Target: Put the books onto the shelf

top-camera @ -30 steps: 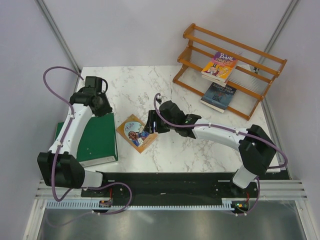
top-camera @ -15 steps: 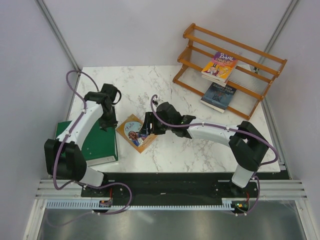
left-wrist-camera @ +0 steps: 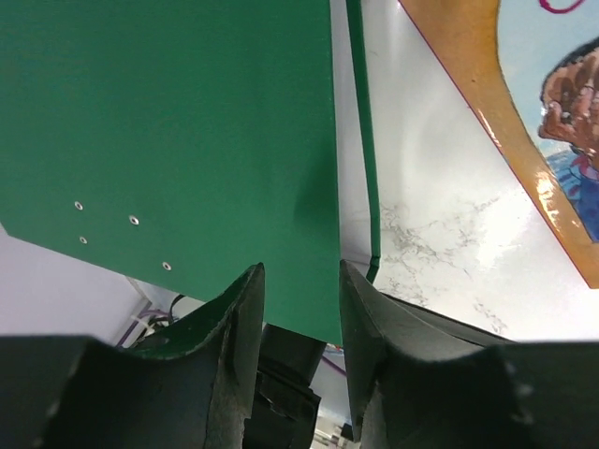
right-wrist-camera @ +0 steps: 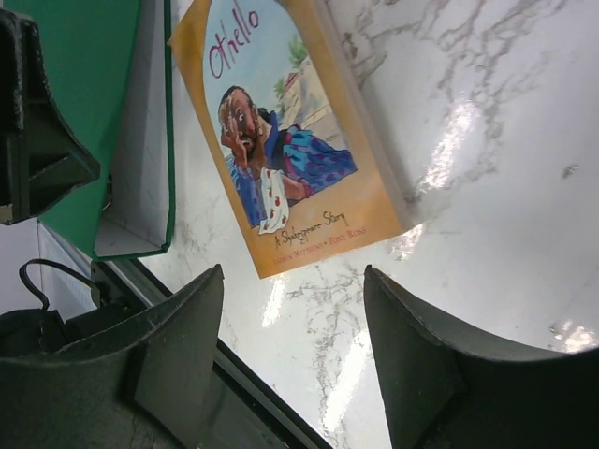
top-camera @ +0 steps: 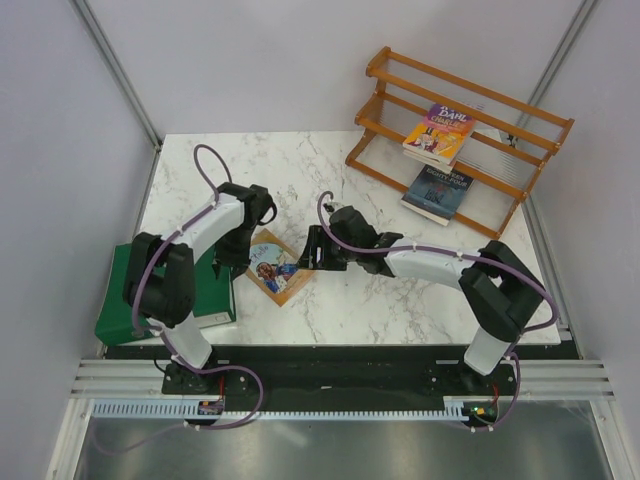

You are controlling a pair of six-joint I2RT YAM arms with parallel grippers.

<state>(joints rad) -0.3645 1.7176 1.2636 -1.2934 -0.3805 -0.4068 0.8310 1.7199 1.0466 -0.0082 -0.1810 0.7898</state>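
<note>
Pickup of the tan book (right-wrist-camera: 281, 140) is in hand. It lies flat just ahead of the right gripper (right-wrist-camera: 290, 281), whose jaws are wide and empty. The left gripper (left-wrist-camera: 301, 276) is partly parted over the binder (left-wrist-camera: 168, 122) and holds nothing. Next, one finger likely must slip under the book's edge before the carry to the shelf (top-camera: 470, 93).

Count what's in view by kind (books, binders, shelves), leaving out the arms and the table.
Books: 3 (tan book, purple-and-yellow book, dark blue book)
Green binder: 1
Shelf: 1
Total: 5
</note>
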